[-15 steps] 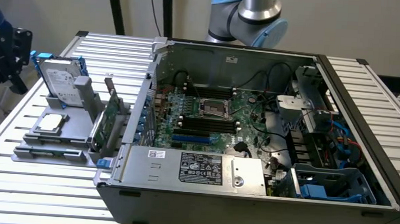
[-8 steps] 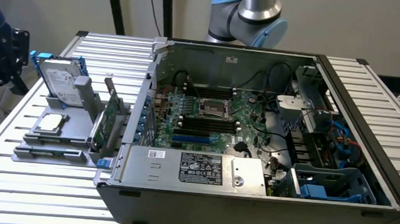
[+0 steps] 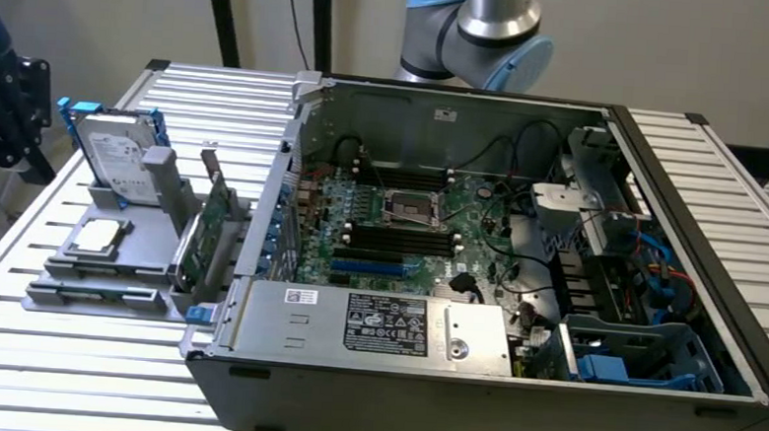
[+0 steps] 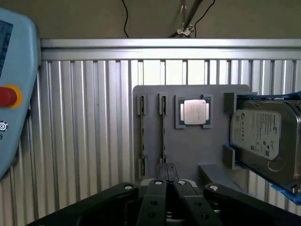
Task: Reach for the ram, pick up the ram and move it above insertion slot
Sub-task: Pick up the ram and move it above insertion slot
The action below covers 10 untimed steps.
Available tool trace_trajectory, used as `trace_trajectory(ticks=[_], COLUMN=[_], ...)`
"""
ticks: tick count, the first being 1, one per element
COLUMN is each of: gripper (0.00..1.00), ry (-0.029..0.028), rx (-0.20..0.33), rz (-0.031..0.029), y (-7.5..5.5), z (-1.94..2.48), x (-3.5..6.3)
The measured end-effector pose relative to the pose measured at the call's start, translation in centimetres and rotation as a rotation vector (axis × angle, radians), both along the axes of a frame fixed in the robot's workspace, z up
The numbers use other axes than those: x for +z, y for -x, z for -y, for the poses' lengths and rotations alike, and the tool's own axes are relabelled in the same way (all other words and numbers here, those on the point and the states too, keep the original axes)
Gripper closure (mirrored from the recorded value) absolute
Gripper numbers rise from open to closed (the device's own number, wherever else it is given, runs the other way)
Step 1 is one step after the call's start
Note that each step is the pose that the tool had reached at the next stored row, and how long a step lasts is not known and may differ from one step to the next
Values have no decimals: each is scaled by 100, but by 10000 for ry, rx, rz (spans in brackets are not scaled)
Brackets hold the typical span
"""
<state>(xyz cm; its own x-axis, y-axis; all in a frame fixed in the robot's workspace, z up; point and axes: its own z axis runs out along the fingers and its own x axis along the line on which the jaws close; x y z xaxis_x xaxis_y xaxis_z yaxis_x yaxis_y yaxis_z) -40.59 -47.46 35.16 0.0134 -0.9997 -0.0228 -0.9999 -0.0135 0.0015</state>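
Note:
The ram (image 4: 163, 134) shows edge-on as a long thin strip standing in one of two narrow slots of the grey holder (image 4: 188, 146). My gripper (image 4: 168, 173) hangs above the holder's near edge, just short of that slot's end. Its fingers (image 4: 157, 197) are pressed together, shut, with nothing between them. The open computer case (image 3: 487, 280) lies in the exterior view with the motherboard's dark memory slots (image 3: 397, 238) showing in its middle. The grey holder (image 3: 133, 252) stands beside the case on the exterior view's left.
On the holder sit a silver hard drive (image 4: 263, 136) in a blue frame, a square processor chip (image 4: 194, 112), and a broader green card (image 3: 206, 231) standing upright next to the case wall. A light-blue pendant with a red button (image 4: 11, 94) lies on the slatted table (image 4: 84, 141).

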Motion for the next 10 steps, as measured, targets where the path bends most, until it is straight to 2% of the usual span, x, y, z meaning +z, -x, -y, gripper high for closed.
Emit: trace_trajectory(ticks=[3,7,8,9,10], gripper=[89,88,82,82,70], ry=[-1,-1,-1,-1,0], rx=[422,443,443,443,443], rz=[2,1,1,1,0], y=[-2,-2,-2,-3,-3], z=[0,0,0,0,0], x=[-3,-3,-3,-3,-5])
